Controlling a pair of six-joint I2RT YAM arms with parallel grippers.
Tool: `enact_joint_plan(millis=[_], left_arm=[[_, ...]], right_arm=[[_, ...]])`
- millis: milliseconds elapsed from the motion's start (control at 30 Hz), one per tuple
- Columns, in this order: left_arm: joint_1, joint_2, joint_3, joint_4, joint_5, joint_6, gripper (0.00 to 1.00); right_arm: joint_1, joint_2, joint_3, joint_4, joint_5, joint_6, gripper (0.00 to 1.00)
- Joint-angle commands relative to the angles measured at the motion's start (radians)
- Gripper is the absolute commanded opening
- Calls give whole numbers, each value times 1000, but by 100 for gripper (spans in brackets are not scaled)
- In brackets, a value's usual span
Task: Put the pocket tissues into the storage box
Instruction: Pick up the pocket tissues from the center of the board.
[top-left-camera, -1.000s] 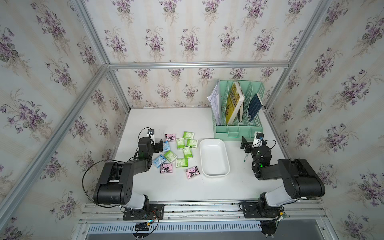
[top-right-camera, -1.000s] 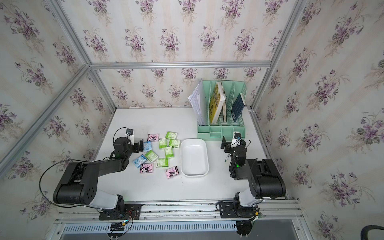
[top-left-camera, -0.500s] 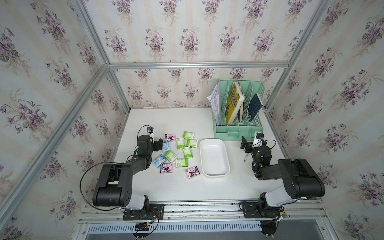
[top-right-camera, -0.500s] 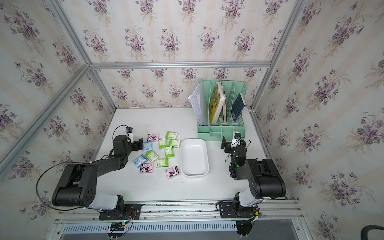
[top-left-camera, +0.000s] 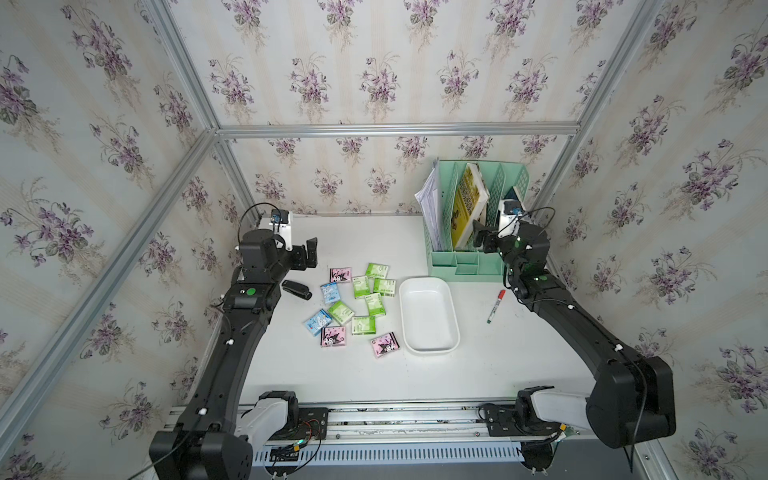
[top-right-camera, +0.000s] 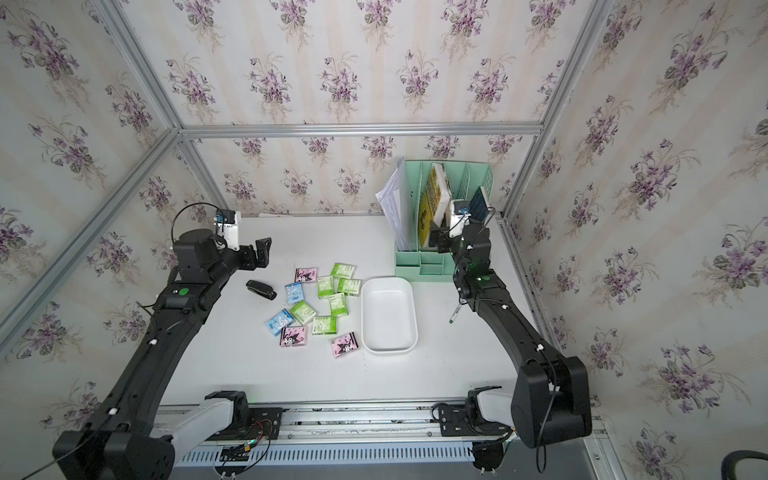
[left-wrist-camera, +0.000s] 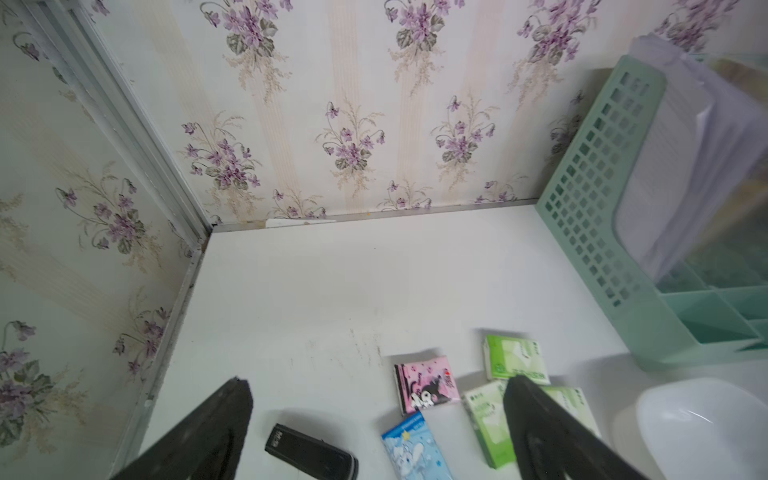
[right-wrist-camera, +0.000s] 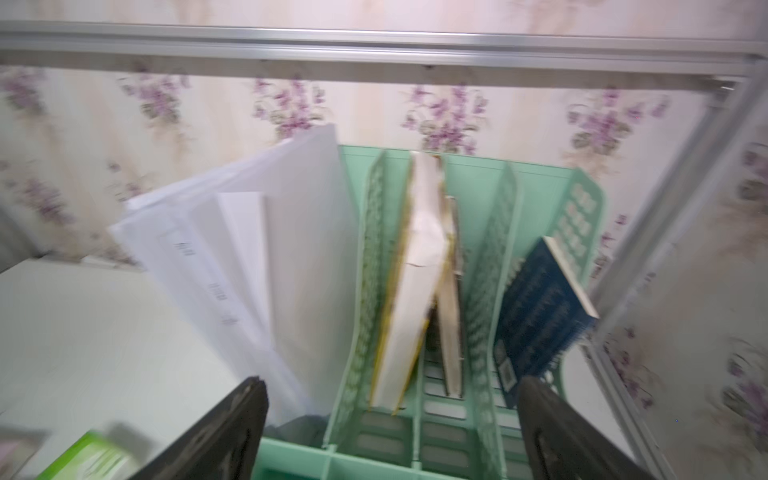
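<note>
The left gripper is spread wide with nothing in it, hanging over the table beside a black stapler. The right gripper is just as wide open and empty, up in front of the mint green file organizer.

The left wrist view looks between its fingers at the stapler, a pink pack, a blue one, a few green ones and a corner of the white storage box. The right wrist view is blurry and mostly shows the organizer's papers and a blue notebook, plus one green pack at the edge. Only the top views show the red-capped marker, lying on the table between the box and the right arm.

The pocket tissues are all loose on the table: eleven packs scattered on the left arm's side of the box, none inside it. One pink pack sits just beside its rim.

The table is white, the walls have purple flower wallpaper, and aluminium bars frame the whole thing.
</note>
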Motion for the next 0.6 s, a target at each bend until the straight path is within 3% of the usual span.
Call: enact_joint_plan(millis=[0,200,400,567], left_arm=[[-3,-87,-20,-138,84,-94,99],[-6,-161,-45,-251,152,-103,99],[-6,-182,-39,-280,200,-99,99],[-7,-157,-45,-270,230,-137,99]], right_arm=[[129,10,102,-347,-91,-113,98],[474,85,154,-621,-148,-160,94],[680,84,77,-637,-167,-139,90],[780,139,59,-627,-178,-138,88]])
